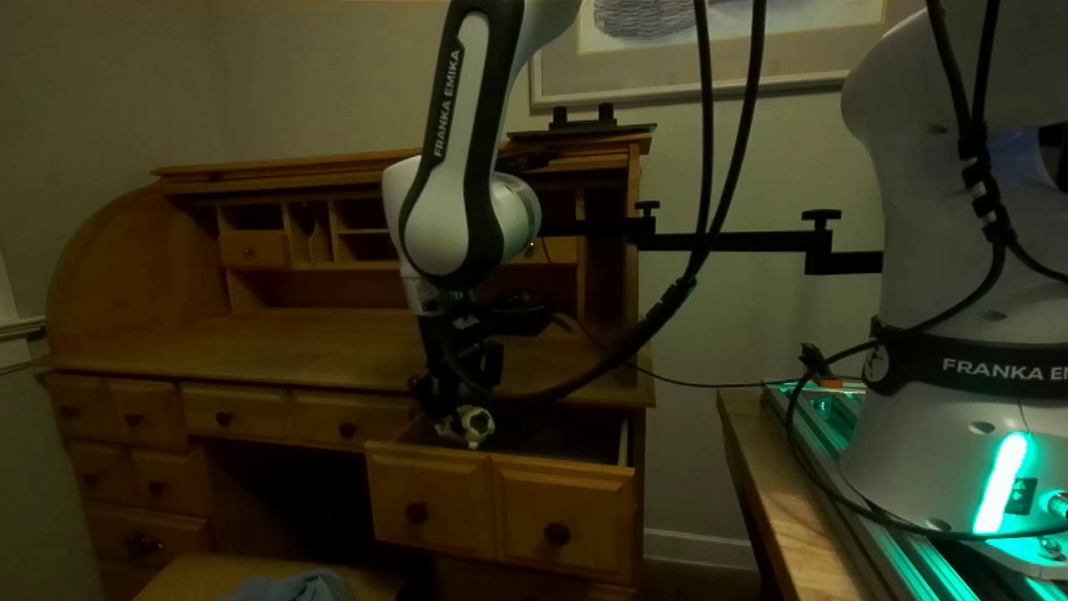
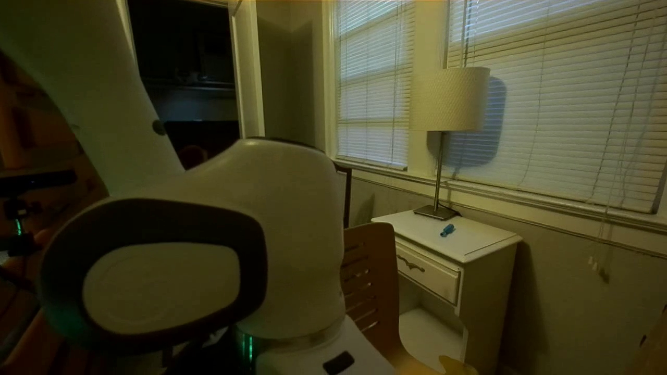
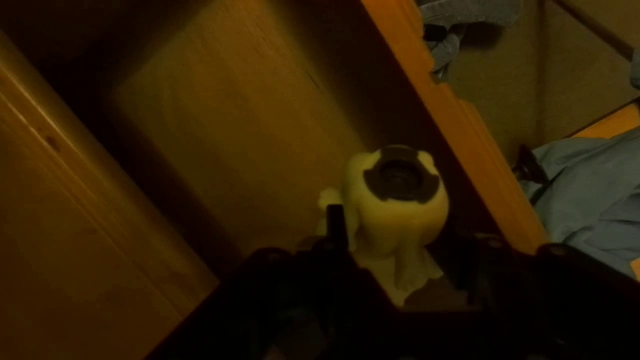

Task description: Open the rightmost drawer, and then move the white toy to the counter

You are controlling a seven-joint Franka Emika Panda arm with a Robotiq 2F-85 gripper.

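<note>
Found the rightmost drawer [image 1: 499,511] pulled out from the roll-top desk [image 1: 125,284], with two dark knobs [image 1: 556,534] on its panelled front. Located the white toy [image 3: 395,220] in the grip of the pincer [image 1: 458,411], over the open drawer and near its front panel, in sight just above the rim in an exterior view. Judged the pincer closed on the toy; cannot trace its full outline in the dim wrist view. Noted a dark patch [image 3: 401,175] on the upper part of the toy in the wrist view. Placed the tabletop [image 1: 275,342] above the row of drawers [image 1: 238,409], apart from the toy. Read "FRANKA EMIKA" in white capitals on the dark stripe [image 1: 449,104] of the arm [image 1: 438,225], running upward along the link. Read "FRANKA E" on the dark collar [image 1: 972,355] of the robot base [image 1: 926,467], with the next letter cut by the edge of view. Observed a round emblem [image 1: 877,365] on the same collar, left of the lettering, and a lit green strip [image 1: 1001,482] lower on the base. Recorded, in an exterior view, a lamp [image 2: 452,99] in front of window blinds [image 2: 375,67] and a small blue object [image 2: 447,230] near its foot
</note>
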